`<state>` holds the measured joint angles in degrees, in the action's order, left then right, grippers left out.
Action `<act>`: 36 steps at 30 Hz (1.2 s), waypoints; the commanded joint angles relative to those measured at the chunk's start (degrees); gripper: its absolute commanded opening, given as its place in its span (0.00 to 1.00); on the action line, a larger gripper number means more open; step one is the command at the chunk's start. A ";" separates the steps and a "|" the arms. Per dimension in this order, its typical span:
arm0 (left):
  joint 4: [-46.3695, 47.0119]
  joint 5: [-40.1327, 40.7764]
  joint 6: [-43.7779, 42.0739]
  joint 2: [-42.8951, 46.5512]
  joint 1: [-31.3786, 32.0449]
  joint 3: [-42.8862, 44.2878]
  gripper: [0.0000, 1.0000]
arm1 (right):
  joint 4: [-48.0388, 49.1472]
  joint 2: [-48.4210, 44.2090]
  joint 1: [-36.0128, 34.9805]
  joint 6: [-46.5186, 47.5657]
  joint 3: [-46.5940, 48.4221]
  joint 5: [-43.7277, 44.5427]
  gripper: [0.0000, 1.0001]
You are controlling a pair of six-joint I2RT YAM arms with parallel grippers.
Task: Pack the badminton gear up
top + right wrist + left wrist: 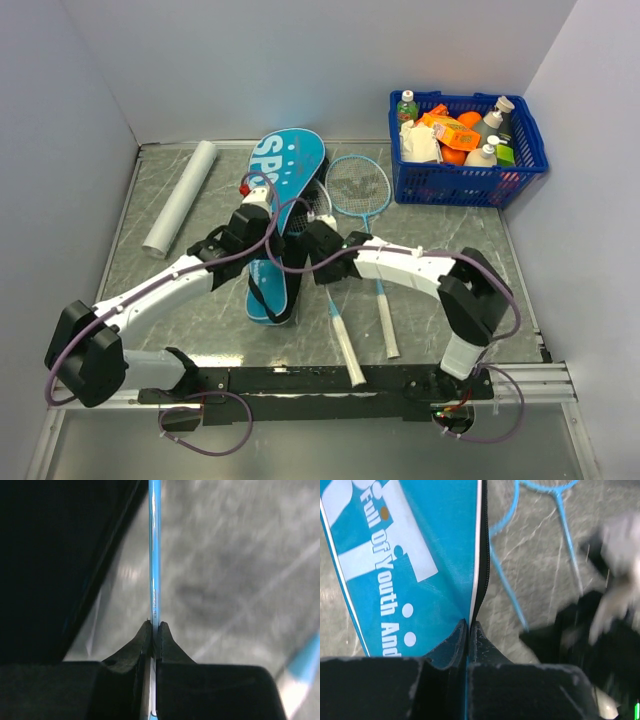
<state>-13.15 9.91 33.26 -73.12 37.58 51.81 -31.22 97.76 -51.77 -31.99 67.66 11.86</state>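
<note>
white-and-black arms, purple cables

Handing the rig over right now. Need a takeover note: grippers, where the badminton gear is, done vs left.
Left gripper: shut on the zip edge of the teal bag, which is held tilted up.
Right gripper: shut on the shaft of the first racket, by the bag's right edge.
Second racket: free on the table, right of the first.
Shuttlecock: not visible in any view.
Done: both grips made; nothing looks bagged yet.
Left: slide in both rackets, find and add the shuttlecock, zip shut.
</note>
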 commanded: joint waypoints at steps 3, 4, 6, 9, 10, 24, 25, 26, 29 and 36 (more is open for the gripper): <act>4.53 -3.05 1.55 4.48 1.44 -4.87 0.01 | 14.77 7.78 8.17 0.52 7.48 -7.45 0.00; 4.71 -3.32 1.72 4.57 1.53 -5.23 0.01 | 15.31 8.93 9.65 0.52 8.71 -8.25 0.00; 4.88 -3.32 1.73 4.31 1.70 -5.93 0.01 | 15.49 12.89 10.80 0.87 13.19 -9.74 0.00; 5.67 -4.11 1.81 3.34 2.06 -6.11 0.01 | 16.37 18.07 12.48 0.26 19.34 -11.68 0.00; 5.94 -4.55 2.16 2.82 2.14 -6.20 0.01 | 16.54 19.30 12.74 -0.26 20.92 -11.68 0.00; 6.47 -4.03 1.20 -0.79 2.93 -4.26 0.01 | 21.56 17.92 14.06 -2.91 20.16 -13.09 0.47; 6.73 -3.94 1.28 -1.32 2.93 -4.18 0.01 | 21.38 14.60 14.06 -2.64 16.75 -13.09 0.50; 6.90 -3.94 1.37 -1.58 2.85 -4.18 0.01 | 21.29 12.83 14.15 -1.77 14.89 -13.09 0.52; 8.05 -4.29 1.64 -2.46 2.76 -4.44 0.01 | 21.20 5.01 14.06 -1.32 6.72 -13.61 0.59; 8.66 -3.41 1.37 -3.69 2.85 -4.61 0.01 | 18.39 -10.21 14.15 -0.18 -8.85 -16.58 0.60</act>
<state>-8.34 6.42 34.70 -76.66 40.12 45.36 -12.69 93.51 -37.82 -33.45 63.79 -1.74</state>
